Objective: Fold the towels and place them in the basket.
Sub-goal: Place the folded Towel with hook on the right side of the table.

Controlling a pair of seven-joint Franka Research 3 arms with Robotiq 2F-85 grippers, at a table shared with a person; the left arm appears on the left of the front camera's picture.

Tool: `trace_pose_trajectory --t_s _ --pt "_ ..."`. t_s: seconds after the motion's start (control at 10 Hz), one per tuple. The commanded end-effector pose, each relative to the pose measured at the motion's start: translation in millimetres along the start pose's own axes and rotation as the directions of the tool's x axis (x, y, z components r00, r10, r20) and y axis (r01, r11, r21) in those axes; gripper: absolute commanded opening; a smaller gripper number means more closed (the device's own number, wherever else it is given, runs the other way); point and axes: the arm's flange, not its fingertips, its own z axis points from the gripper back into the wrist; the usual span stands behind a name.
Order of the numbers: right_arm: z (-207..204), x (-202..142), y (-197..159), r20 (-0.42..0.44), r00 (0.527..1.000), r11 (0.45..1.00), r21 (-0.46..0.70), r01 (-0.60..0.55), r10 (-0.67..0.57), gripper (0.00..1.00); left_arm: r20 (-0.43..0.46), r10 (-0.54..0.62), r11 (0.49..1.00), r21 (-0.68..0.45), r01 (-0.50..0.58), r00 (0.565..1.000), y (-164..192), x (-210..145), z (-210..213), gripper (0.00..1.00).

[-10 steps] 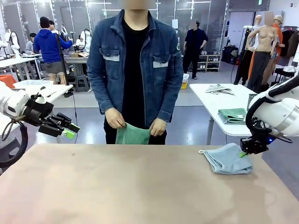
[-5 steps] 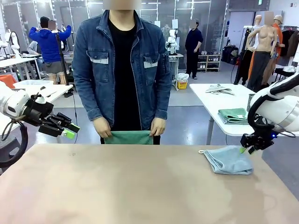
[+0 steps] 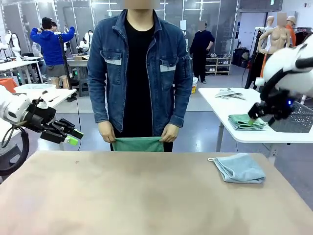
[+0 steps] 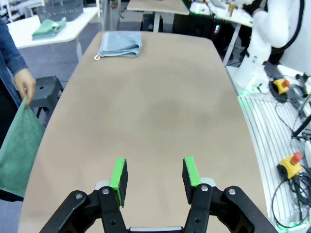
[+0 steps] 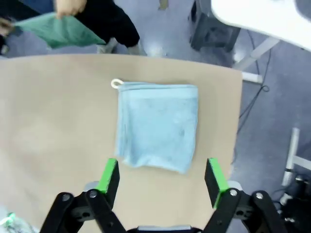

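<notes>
A light blue-grey towel (image 3: 239,168) lies folded on the table's right side, its loop toward the middle. My right gripper (image 3: 254,114) hangs open well above it, to the right. In the right wrist view the blue-grey towel (image 5: 158,126) lies straight below the wide-spread right gripper (image 5: 161,177), with nothing between the fingers. At the far edge, the person's hands hold a green towel (image 3: 138,144) stretched out. My left gripper (image 3: 71,137) hovers open off the table's left edge, and in its own view the left gripper (image 4: 154,174) is empty. The basket (image 3: 299,117) stands on a side table.
A white side table (image 3: 230,105) at the right carries a folded green towel (image 3: 243,121) next to the basket. The person stands close against the far edge. The brown tabletop (image 3: 137,196) is bare in the middle and front.
My right gripper opened, let go of the blue-grey towel and rose up to the right. The person spread the green towel out flat between both hands. The left arm stayed still.
</notes>
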Motion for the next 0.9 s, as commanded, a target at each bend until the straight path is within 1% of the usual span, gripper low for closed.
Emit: trace_pose_trajectory --t_s 0.0,0.2,0.3,0.4,0.6,0.7,0.8 --pt "49.8 -16.0 39.0 -0.010 1.000 0.999 -0.034 -0.012 0.011 0.89 -0.001 -0.006 1.000 0.005 0.006 1.000 -2.7 0.8 0.3 0.59" --pt "94.2 -30.2 61.0 0.002 0.999 0.998 -0.046 -0.040 0.040 0.89 -0.001 -0.006 1.000 0.005 0.006 1.000 -2.7 0.8 0.3 0.59" --pt "108.3 -39.1 66.5 0.021 0.998 0.997 -0.051 -0.055 0.057 0.89 -0.001 -0.006 1.000 0.005 0.006 1.000 -2.7 0.8 0.3 0.59" --pt "115.3 -46.5 68.0 0.015 0.997 0.996 -0.044 -0.071 0.072 0.89 -0.001 -0.006 1.000 0.005 0.006 1.000 -2.7 0.8 0.3 0.59" --pt "115.7 -48.3 68.8 -0.001 0.997 0.996 -0.047 -0.075 0.075 0.89 -0.001 -0.006 1.000 0.005 0.006 1.000 -2.7 0.8 0.3 0.59" --pt "125.5 -41.9 71.8 0.022 0.997 0.996 -0.036 -0.075 0.076 0.89 -0.001 -0.006 1.000 0.005 0.006 1.000 -2.7 0.8 0.3 0.59" --pt "125.5 -41.9 71.8 0.022 0.997 0.996 -0.036 -0.075 0.076 0.89 -0.001 -0.006 1.000 0.005 0.006 1.000 -2.7 0.8 0.3 0.59"
